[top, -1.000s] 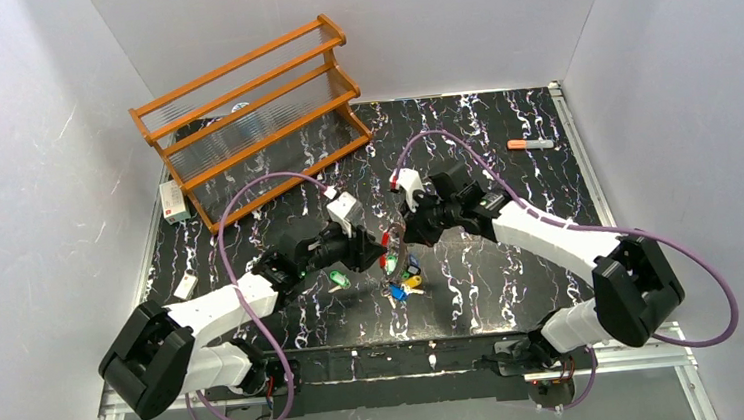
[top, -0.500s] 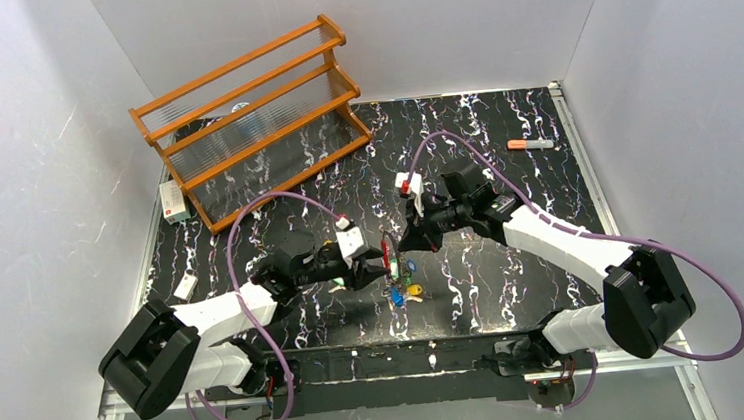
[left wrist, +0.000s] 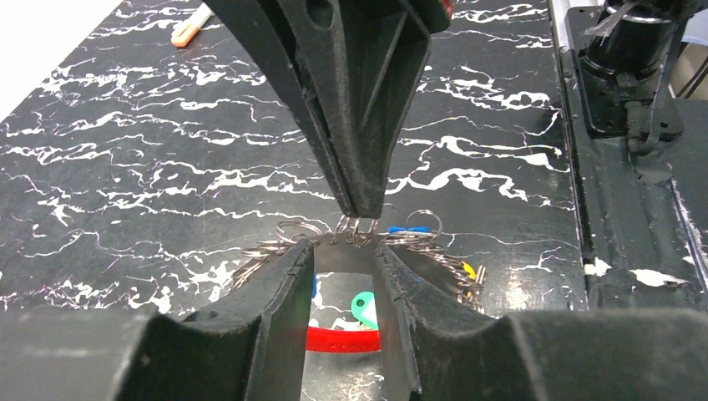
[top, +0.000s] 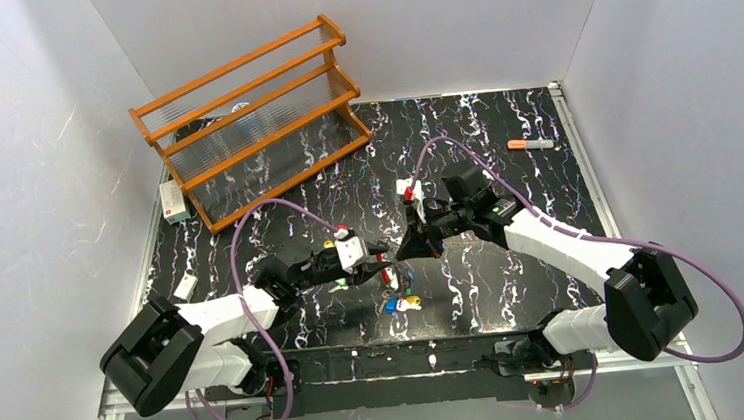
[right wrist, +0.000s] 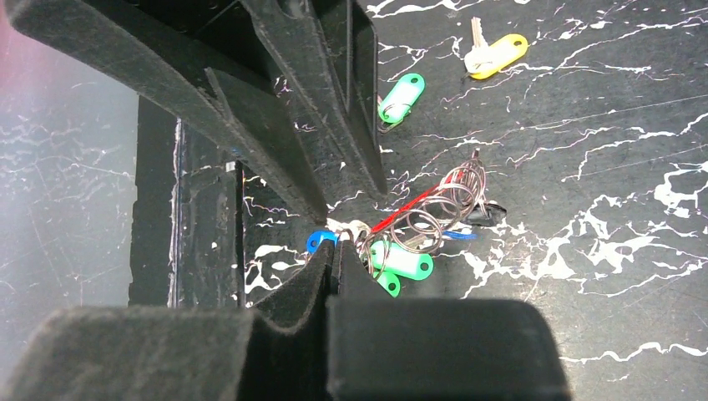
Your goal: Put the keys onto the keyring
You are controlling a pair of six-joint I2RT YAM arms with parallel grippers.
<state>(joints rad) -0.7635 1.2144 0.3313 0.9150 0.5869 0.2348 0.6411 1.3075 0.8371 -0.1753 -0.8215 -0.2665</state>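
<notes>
Two-arm threading at mid-counter (top: 515, 294). The keyring (left wrist: 342, 340) hung between the two grippers, its red arc low and its coiled wire loops spread level with the left fingers' tips. The right fingers (left wrist: 361, 167) were pressed together, clamped on the small loops at the ring's upper edge. The left fingers (left wrist: 284, 288) stood partly apart, one on each side of the ring, with a green tag showing in the gap. Whether their pads touched the wire could not be told, and they held nothing. Two loose keys lay on the counter beyond the ring: a green-tagged key (right wrist: 401, 96) and a yellow-tagged key (right wrist: 498, 53). The step in hand was judged to be steadying the ring for a second grip. To do it well, the right clamp should hold firm while the left fingers close on one wire coil only, square to it, so that the ring neither twists nor slips free
</notes>
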